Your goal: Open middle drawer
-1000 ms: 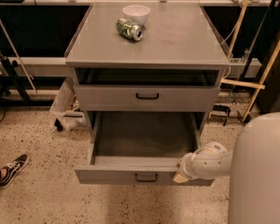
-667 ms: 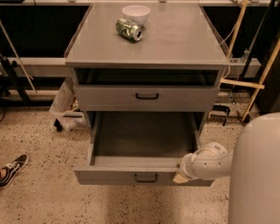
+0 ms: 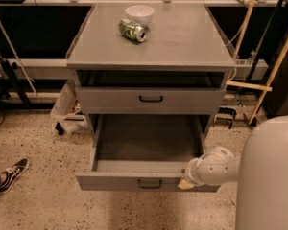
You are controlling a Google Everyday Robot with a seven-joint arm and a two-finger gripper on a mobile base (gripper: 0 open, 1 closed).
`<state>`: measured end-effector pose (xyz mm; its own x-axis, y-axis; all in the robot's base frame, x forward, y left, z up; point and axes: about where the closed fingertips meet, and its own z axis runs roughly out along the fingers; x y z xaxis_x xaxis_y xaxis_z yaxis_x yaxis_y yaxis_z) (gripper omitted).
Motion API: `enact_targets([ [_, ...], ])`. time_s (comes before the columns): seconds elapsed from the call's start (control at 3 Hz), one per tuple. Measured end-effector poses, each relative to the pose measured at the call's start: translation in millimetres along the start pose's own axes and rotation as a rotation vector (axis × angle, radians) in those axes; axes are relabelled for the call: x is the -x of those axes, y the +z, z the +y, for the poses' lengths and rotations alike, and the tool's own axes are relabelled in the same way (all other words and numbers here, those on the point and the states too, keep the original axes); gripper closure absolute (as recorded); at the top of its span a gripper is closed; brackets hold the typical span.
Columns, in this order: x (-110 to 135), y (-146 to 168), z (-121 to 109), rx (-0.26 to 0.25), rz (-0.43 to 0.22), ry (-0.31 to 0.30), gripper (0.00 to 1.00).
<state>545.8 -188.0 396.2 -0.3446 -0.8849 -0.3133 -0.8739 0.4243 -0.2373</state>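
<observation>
The grey cabinet (image 3: pixel 151 47) has two drawer fronts showing. The lower one, the middle drawer (image 3: pixel 110 181), is pulled far out and its inside is bare. Its small black bar handle (image 3: pixel 150 183) sits at the centre of the front. My gripper (image 3: pixel 186 182) is at the right part of this drawer's front edge, right of the handle, on the end of my white arm (image 3: pixel 211 169). The drawer above (image 3: pixel 182 100) is shut. Any drawer below is hidden under the open one.
A white bowl (image 3: pixel 139 14) and a green can (image 3: pixel 133 30) on its side rest on the cabinet top. A person's black shoe (image 3: pixel 12 174) is on the floor at left. Wooden poles (image 3: pixel 273 71) lean at right. My white body (image 3: pixel 269 176) fills the lower right.
</observation>
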Motion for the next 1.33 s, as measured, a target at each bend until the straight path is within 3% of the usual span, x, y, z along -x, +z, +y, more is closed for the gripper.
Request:
enact_targets([
  [0.33,3.9,-1.0,-1.2,0.0,0.0,0.0,0.81],
  [1.33,3.9,-1.0,-1.2,0.0,0.0,0.0,0.12],
])
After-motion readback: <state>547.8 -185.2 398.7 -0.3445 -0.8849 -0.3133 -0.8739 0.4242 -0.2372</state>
